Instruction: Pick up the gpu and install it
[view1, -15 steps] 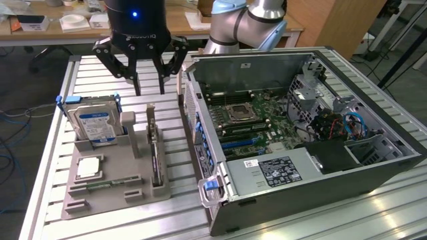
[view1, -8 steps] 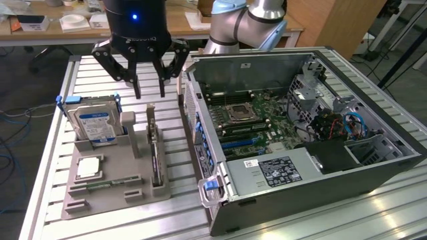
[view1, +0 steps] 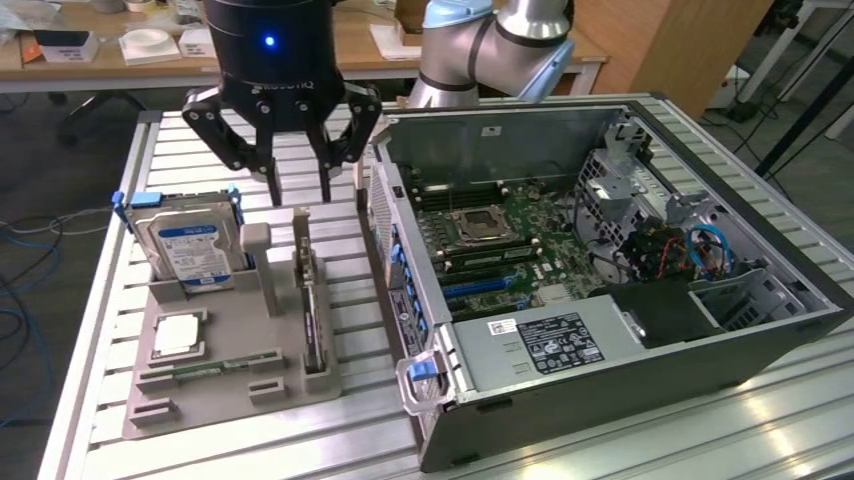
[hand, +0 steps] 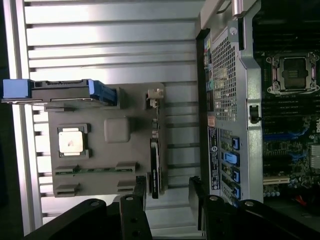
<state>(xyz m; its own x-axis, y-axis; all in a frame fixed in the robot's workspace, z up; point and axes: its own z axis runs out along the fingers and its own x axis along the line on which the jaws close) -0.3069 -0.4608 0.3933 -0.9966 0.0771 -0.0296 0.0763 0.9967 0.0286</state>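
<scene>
- The tool (view1: 299, 192) is partly open with nothing in it, hanging just over one end of the gpu (view1: 310, 310).
- The gpu's standing on edge in a slot of the grey holder (view1: 214, 395), untouched.
- A blue-labelled hard drive (view1: 190, 250) is parked upright in the same holder.
- The open PC case (view1: 561, 370) sits right beside it on the slatted tabletop (view1: 167, 150).

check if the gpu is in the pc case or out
Out: the gpu stands on edge in the grey holder beside the open case, not inside it.

No legible txt; labels on hard drive (view1: 187, 250), PSU (view1: 547, 340) too small.
</scene>
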